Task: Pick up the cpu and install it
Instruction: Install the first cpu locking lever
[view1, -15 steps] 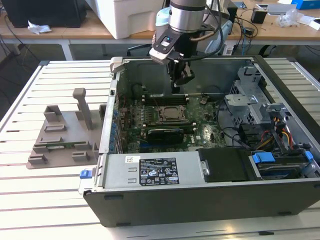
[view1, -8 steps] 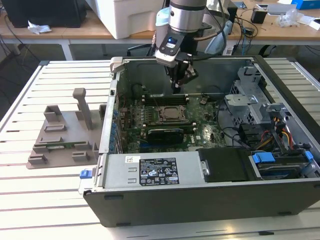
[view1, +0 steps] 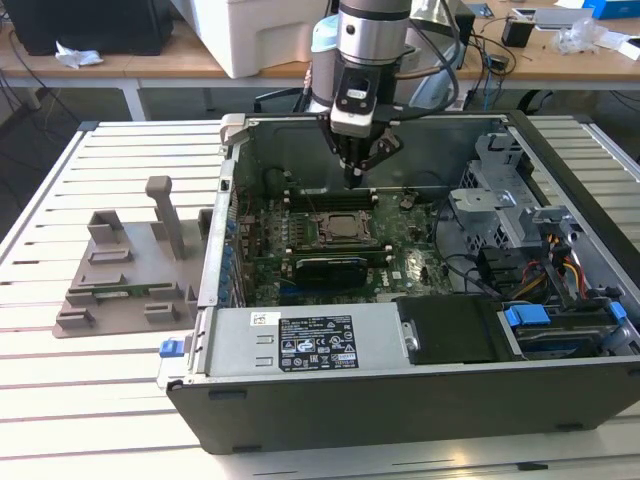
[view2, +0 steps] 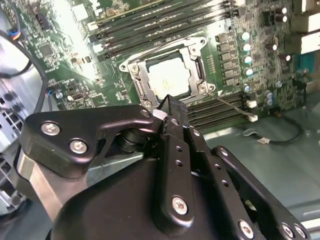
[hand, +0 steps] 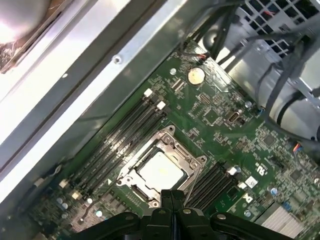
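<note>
The cpu (view1: 345, 229) lies flat in the black socket frame (view1: 318, 232) in the middle of the green motherboard, inside the open computer case. Its shiny silver top shows in both wrist views (view2: 170, 77) (hand: 161, 169), ringed by the metal socket frame (view2: 139, 80). My gripper (view1: 354, 180) hangs just above the board, a little behind the socket in the exterior view. The two black fingertips (hand: 166, 196) are pressed together with nothing between them, so the gripper (view2: 167, 102) is shut and apart from the cpu.
The grey plastic holder tray (view1: 120, 280) stands on the slatted table at the exterior view's left, outside the case. Memory slots (hand: 125, 135) flank the socket. A drive cage and cables (view1: 520, 220) fill the case's right side; the case wall (hand: 90, 85) runs close behind.
</note>
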